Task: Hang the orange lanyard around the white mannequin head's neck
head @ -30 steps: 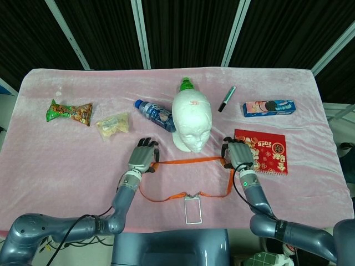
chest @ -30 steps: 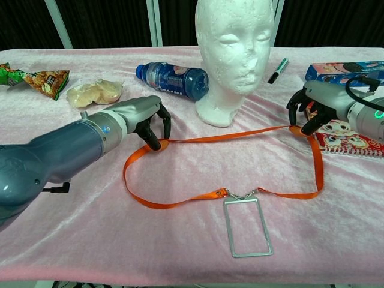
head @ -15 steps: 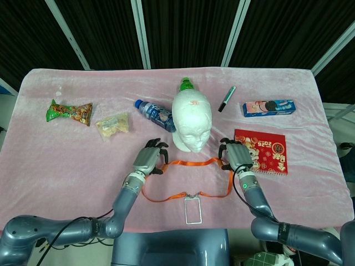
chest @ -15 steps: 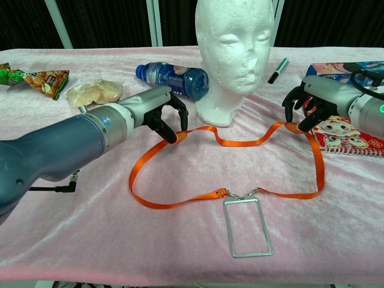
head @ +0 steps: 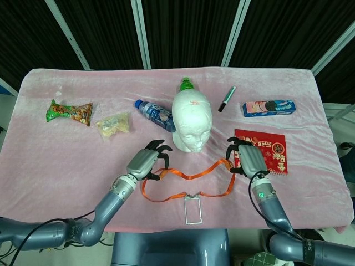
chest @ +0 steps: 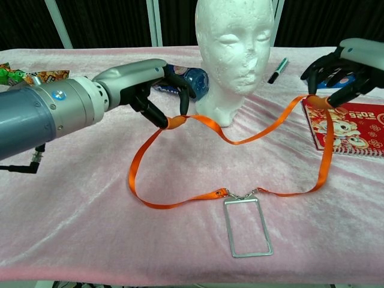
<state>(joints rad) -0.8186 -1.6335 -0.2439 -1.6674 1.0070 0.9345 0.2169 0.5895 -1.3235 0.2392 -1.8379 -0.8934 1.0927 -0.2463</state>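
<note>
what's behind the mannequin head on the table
Behind the mannequin head, the head view shows a green bottle cap poking out past its crown; the rest of that bottle is hidden. A blue bottle lies beside it, its far end tucked behind the head.

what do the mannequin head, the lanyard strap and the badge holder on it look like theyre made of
The white mannequin head looks like foam, probably polystyrene: matte, with a pitted, grainy surface. The orange lanyard appears to be flat woven fabric tape, since it drapes and twists limply between the left hand and right hand. The badge holder seems clear plastic with a silvery frame; the cloth shows through.
</note>
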